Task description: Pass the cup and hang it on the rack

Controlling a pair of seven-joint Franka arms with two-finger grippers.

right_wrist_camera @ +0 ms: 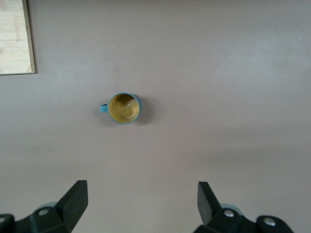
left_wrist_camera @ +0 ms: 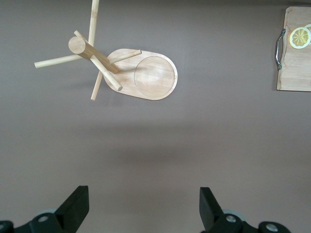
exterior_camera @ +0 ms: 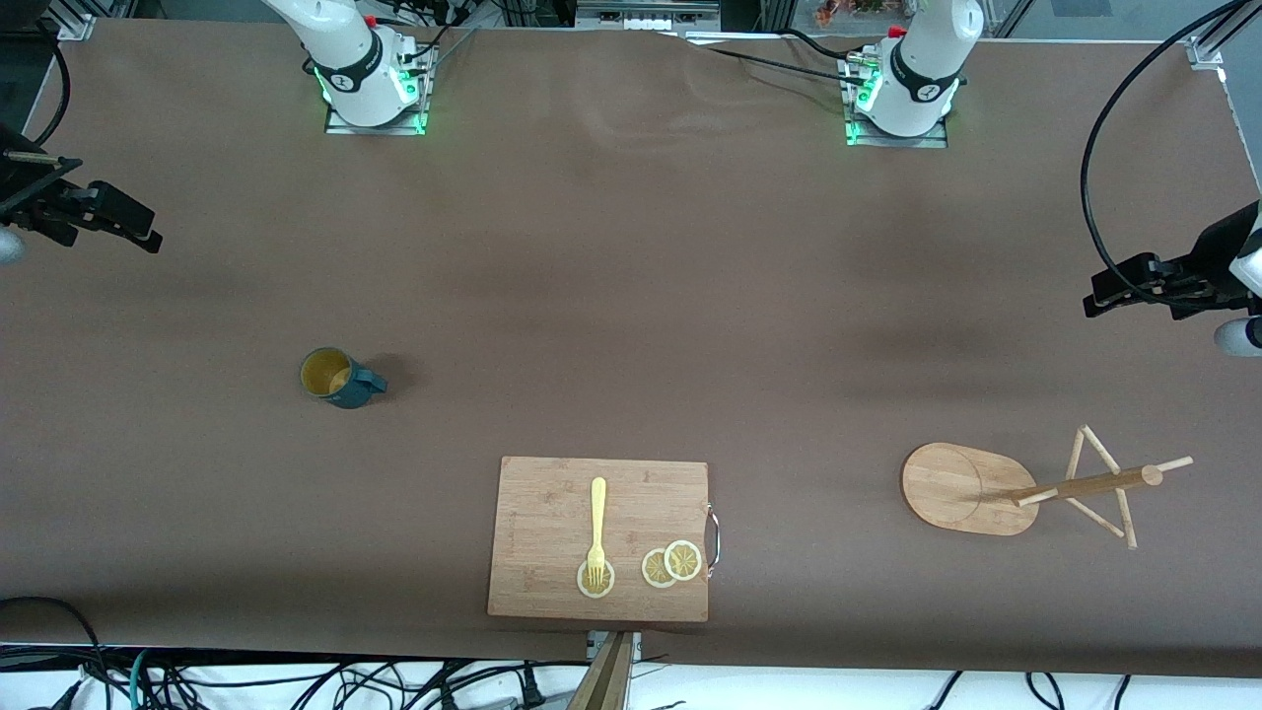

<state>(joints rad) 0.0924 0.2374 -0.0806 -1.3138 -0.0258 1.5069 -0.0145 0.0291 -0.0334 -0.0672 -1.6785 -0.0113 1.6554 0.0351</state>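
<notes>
The teal cup (exterior_camera: 338, 378) with its yellow inside stands upright on the brown table toward the right arm's end, its handle pointing toward the board. It also shows in the right wrist view as the cup (right_wrist_camera: 123, 108). The bamboo rack (exterior_camera: 961, 488) stands on its oval base toward the left arm's end, pole and pegs bare; the left wrist view looks down on the rack (left_wrist_camera: 154, 74). My right gripper (exterior_camera: 128, 222) hangs open high over its table end, away from the cup, nothing between its fingers (right_wrist_camera: 73, 199). My left gripper (exterior_camera: 1099, 296) hangs open above its end, apart from the rack, fingers (left_wrist_camera: 75, 201) wide.
A wooden cutting board (exterior_camera: 599, 493) with a metal handle lies near the front edge, between cup and rack. On it are a yellow fork (exterior_camera: 596, 523) and lemon slices (exterior_camera: 672, 564). Both arm bases stand along the table's back edge. Cables hang past the front edge.
</notes>
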